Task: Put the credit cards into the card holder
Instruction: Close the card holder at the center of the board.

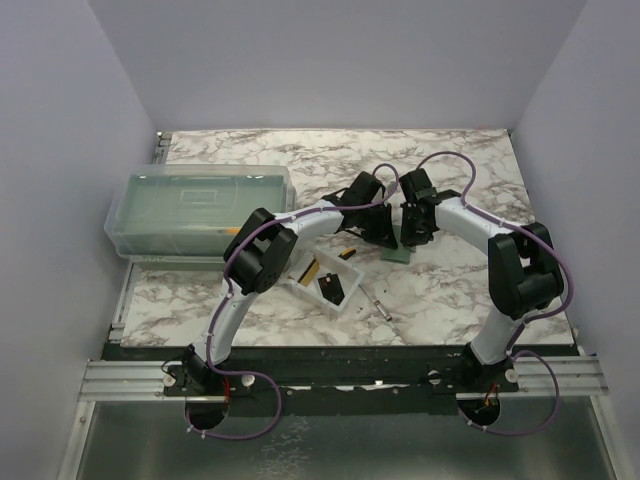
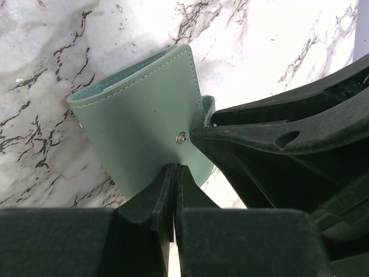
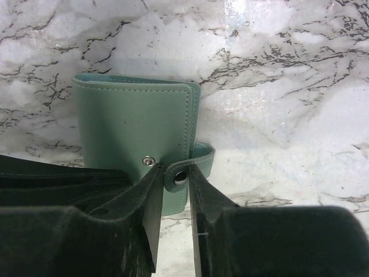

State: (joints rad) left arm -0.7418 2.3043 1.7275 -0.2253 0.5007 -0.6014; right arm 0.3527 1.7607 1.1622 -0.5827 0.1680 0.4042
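Observation:
The sage green card holder [image 2: 138,121] lies folded on the marble table [image 1: 450,170], seen also in the top view [image 1: 397,252] and from the right wrist [image 3: 132,121]. My left gripper [image 2: 174,167] is shut, its tips set over the holder's front face. My right gripper [image 3: 176,173] is closing on the holder's snap strap [image 3: 196,158], which stands between its fingers beside the stud [image 3: 149,161]. A black credit card [image 1: 331,289] and a gold one [image 1: 312,270] lie in a small clear tray [image 1: 345,272], left of both grippers.
A large translucent lidded box [image 1: 195,212] stands at the back left. A small pen-like tool [image 1: 379,303] lies on the marble just right of the tray. Both arms arch inward, with the two wrists close together over the holder.

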